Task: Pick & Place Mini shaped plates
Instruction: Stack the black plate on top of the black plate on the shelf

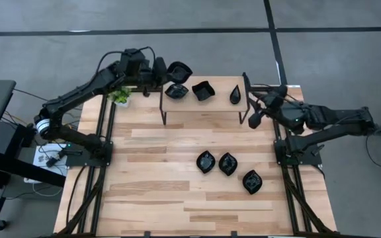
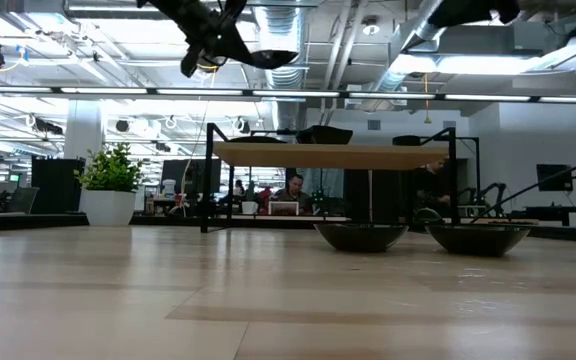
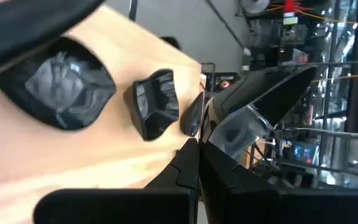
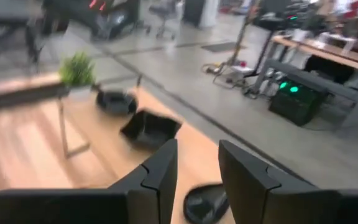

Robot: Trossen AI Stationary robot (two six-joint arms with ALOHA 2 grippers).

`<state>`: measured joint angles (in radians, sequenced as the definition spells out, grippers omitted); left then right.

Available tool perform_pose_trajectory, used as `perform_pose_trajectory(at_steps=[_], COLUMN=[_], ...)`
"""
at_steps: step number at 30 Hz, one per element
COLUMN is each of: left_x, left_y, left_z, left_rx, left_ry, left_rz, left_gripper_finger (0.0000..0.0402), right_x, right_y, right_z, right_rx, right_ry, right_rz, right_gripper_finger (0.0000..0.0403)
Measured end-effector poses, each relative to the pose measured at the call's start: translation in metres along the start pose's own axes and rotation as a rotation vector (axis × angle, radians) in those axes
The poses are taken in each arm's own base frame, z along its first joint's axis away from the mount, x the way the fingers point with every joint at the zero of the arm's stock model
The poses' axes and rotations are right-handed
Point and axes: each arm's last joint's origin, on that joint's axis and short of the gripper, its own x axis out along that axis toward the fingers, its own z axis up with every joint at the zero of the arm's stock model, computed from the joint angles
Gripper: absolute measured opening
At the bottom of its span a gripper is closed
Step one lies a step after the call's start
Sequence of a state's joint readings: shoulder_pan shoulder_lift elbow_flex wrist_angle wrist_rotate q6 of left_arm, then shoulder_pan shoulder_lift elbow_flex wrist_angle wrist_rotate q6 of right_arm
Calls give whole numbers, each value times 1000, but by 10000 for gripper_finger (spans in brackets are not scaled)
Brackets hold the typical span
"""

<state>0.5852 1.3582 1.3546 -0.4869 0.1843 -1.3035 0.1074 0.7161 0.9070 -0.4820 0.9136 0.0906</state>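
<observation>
High view: the left gripper (image 1: 170,73) holds a black plate (image 1: 180,69) by its edge, raised at the far left corner of a small shelf (image 1: 204,106) that stands at the back of the wooden surface (image 1: 164,185). Three plates rest on the shelf and three more lie on the surface nearer the front. The risk, as I judge it, is a thin edge grip: the plate could tip or slip out and knock the shelf plate (image 1: 176,91) just below it. The left arm reaches forward, elbow bent. The right gripper (image 1: 251,106) sits at the shelf's right end, beside a teardrop plate (image 1: 235,94).

Low view: the held plate (image 2: 268,58) hangs tilted, well above the shelf top (image 2: 333,155), so a drop would be a long one. A plant (image 2: 111,180) stands at the left.

Left wrist view: the fingers (image 3: 188,168) are pressed shut on the plate's rim (image 3: 260,106).

Right wrist view: the right fingers (image 4: 160,168) stand apart, gripping nothing, above a plate (image 4: 207,202) on the shelf.
</observation>
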Motion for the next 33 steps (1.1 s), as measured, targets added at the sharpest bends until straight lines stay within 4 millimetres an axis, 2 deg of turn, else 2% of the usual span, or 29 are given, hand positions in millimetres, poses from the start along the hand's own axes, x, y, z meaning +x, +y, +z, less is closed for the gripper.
perform_pose_trajectory(at_steps=[3, 7, 13, 17, 24, 33], left_x=[-1, -1, 15, 29, 46, 46], left_y=[3, 8, 15, 21, 29, 36], left_z=[1, -3, -6, -6, -5, 5], left_rx=[-67, -149, -290, -350, -407, -484], left_ry=[13, 26, 23, 43, 88, 56], left_rz=[30, 94, 155, 197, 242, 281], left_gripper_finger=[3, 3, 3, 3, 3, 3], right_x=[-4, -13, -35, -47, -55, -55], right_y=[-5, -19, -41, -55, -64, -62], right_z=[-7, -17, -20, -21, -26, -26], right_rx=[-51, -30, 78, 121, 134, 130], right_ry=[53, 115, 95, 50, 39, 44], right_rz=[47, 77, 231, 253, 283, 316], right_gripper_finger=[112, 112, 112, 112, 112, 112])
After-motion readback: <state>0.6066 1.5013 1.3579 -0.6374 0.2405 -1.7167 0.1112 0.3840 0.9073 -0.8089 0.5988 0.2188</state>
